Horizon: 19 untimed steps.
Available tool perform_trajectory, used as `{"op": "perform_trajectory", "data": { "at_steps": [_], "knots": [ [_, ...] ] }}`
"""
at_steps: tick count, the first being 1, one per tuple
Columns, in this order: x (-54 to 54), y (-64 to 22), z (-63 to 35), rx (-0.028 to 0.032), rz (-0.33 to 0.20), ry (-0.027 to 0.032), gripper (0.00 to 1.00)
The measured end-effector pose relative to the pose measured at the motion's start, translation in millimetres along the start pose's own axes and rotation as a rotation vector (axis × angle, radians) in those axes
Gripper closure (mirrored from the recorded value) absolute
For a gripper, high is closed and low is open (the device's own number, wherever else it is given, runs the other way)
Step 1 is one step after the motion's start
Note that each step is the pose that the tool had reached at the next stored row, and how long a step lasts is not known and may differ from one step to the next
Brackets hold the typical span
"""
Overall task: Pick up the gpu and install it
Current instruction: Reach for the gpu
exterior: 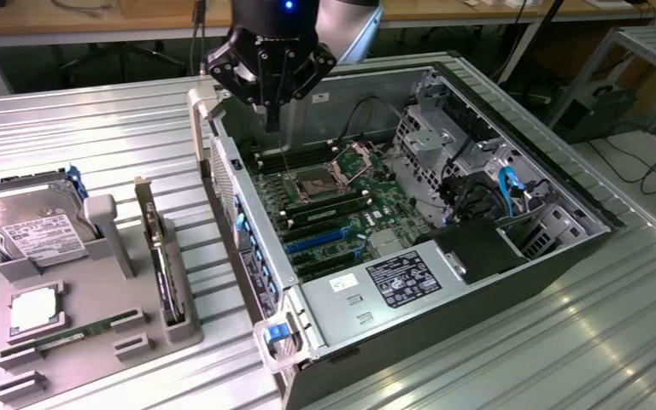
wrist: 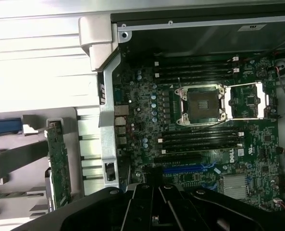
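— Where do we find the gpu [exterior: 164, 266]?
— On edge in the grey holder [exterior: 100, 333] at the exterior view's left, well apart from the gripper [exterior: 271, 122]. Its lower edge is sunk in a slot, so we see little of either face.
— And the jaws?
— We see them pressed together, empty, above the open computer case [exterior: 597, 213].

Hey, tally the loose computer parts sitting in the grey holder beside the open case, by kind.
hard drive: 1
gpu: 1
memory stick: 1
processor chip: 1
Total: 4
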State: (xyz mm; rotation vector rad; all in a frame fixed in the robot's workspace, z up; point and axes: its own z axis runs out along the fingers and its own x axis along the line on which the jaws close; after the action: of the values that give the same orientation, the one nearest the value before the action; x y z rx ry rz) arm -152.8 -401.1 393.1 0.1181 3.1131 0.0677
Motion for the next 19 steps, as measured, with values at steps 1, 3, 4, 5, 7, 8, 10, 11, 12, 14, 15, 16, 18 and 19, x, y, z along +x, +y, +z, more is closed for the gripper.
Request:
{"op": "perform_trajectory", "data": {
  "at_steps": [1,3,4,5,7,8,10,11,12,14,15,16,18,19],
  "knots": [
    [0.7,-0.2,0.0,0.0000,0.000,0.0000,0.89],
    [2.6,-0.8,-0.1,0.0001,0.000,0.0001,0.89],
    [3.7,-1.1,-0.1,0.0000,0.000,0.0001,0.89],
    [4.6,-1.4,-0.2,0.0001,0.000,0.0001,0.89],
    [6.3,-1.8,-0.2,0.0001,0.000,0.0001,0.89],
    [7.1,-2.1,-0.2,0.0000,0.000,0.0001,0.89],
    [8.9,-2.5,-0.3,0.0000,0.000,0.0001,0.89],
    [9.8,-2.7,-0.3,0.0001,0.000,0.0001,0.89],
    [10.6,-2.8,-0.3,0.0001,0.000,0.0001,0.89],
    [12.1,-3.1,-0.4,0.0001,0.000,0.0002,0.89],
    [12.8,-3.3,-0.3,0.0000,0.000,0.0001,0.89],
    [13.5,-3.4,-0.4,0.0001,0.000,0.0002,0.89],
    [15.7,-3.8,-0.4,0.0001,0.000,0.0004,0.89],
    [16.4,-3.9,-0.4,0.0001,0.000,0.0004,0.89]
  ]
}}
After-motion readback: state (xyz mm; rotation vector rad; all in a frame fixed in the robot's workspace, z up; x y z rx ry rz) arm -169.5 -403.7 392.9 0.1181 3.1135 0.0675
